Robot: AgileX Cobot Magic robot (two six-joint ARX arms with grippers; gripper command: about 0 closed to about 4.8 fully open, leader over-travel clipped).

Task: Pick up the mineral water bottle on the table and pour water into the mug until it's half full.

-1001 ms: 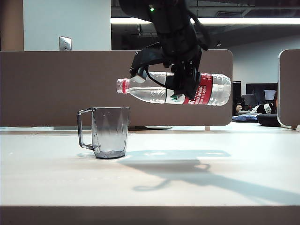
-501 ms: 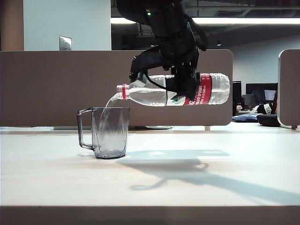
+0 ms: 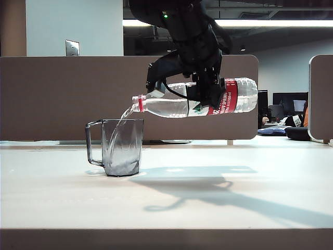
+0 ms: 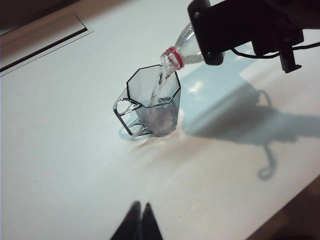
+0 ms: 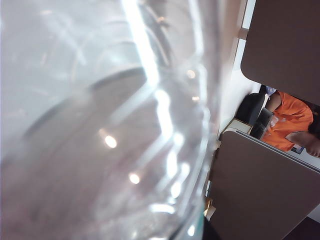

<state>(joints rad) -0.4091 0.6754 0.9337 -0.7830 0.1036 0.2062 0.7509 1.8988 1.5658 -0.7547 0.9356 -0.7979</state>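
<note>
The mineral water bottle (image 3: 171, 107) lies nearly level in the air, its red-ringed neck tipped down over the mug (image 3: 122, 146). My right gripper (image 3: 205, 91) is shut on its middle, beside the red label. A thin stream of water (image 3: 125, 113) falls from the mouth into the smoky-grey mug, which stands on the table (image 3: 208, 208) with its handle to the left. In the left wrist view the bottle neck (image 4: 175, 56) hangs over the mug (image 4: 152, 100), and water pools in the cup's bottom. My left gripper (image 4: 139, 210) hovers shut and empty, apart from the mug. The bottle's clear wall (image 5: 100, 125) fills most of the right wrist view.
A brown partition (image 3: 52, 94) runs along the table's far edge, and another (image 3: 321, 99) stands at the right. The arm's shadow (image 3: 208, 190) lies on the table right of the mug. A person in orange (image 5: 290, 117) sits beyond the partitions.
The bottle's neck has dipped lower as the right wrist rolled. Water started running from its mouth into the mug, and a little has gathered at the mug's bottom.
</note>
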